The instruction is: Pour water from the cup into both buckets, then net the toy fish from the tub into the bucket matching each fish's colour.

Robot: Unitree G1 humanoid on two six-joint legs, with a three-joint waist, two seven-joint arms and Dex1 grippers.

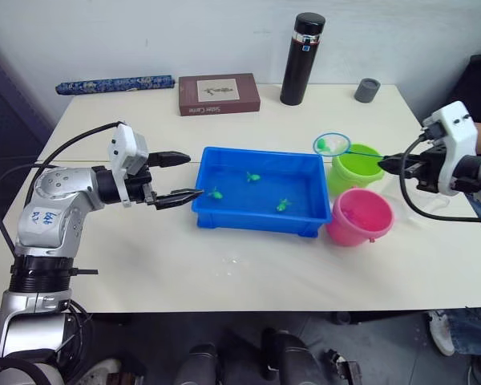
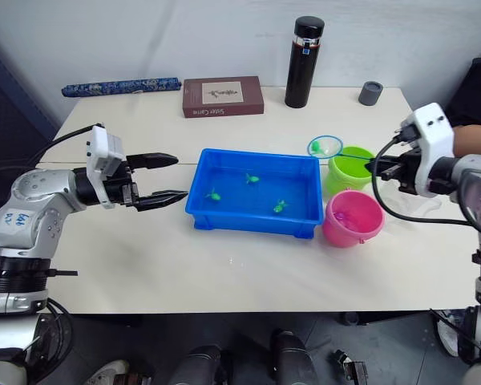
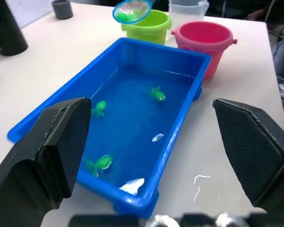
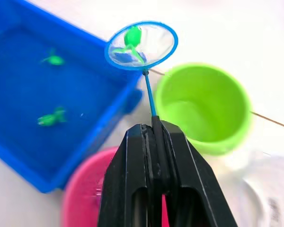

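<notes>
The net (image 4: pixel 141 45) is gripped by its handle in the closed right gripper (image 4: pixel 155 137), its hoop raised between the blue tub's (image 1: pixel 224 210) far right corner and the lime green bucket (image 1: pixel 357 167), one green fish (image 4: pixel 132 36) inside. Three green fish (image 3: pixel 156 93) lie in the tub. The left gripper (image 1: pixel 179 176) is held apart, empty, just off the tub's left rim. The pink bucket (image 1: pixel 361 216) is set nearer the table's front edge.
</notes>
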